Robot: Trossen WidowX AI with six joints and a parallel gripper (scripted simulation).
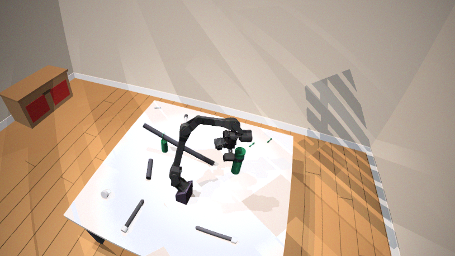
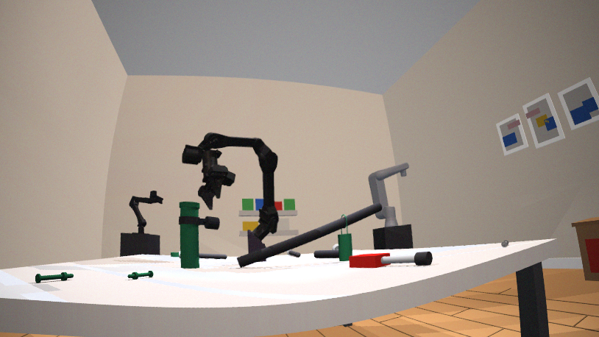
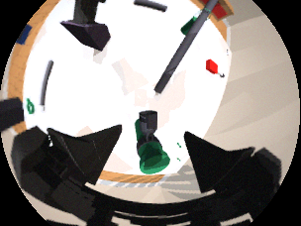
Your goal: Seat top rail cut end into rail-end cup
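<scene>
The dark rail (image 1: 197, 155) (image 2: 310, 236) (image 3: 180, 55) slants through the wire loop of the small green post (image 1: 164, 146) (image 2: 345, 247). Its lower end rests on or near the table, apart from the big green post (image 1: 235, 167) (image 2: 189, 247). The brace band (image 2: 188, 220) sits high on that post, below its cap (image 3: 153, 161). The black rail-end cup (image 2: 212, 222) (image 3: 149, 120) sticks out from the band toward the rail side, with no rail in it. My gripper (image 1: 230, 151) (image 2: 213, 202) (image 3: 153, 131) is open and empty, just above the cup, away from the rail.
A red block (image 2: 368, 260) (image 3: 212, 65) with a white rod lies beyond the rail. Two green bolts (image 2: 54, 277) (image 2: 140, 274) lie beyond the big post. Loose dark bars (image 1: 149, 168) (image 1: 133, 213) (image 1: 214, 233) and a white cap (image 1: 104, 193) lie around the arm base (image 1: 184, 193).
</scene>
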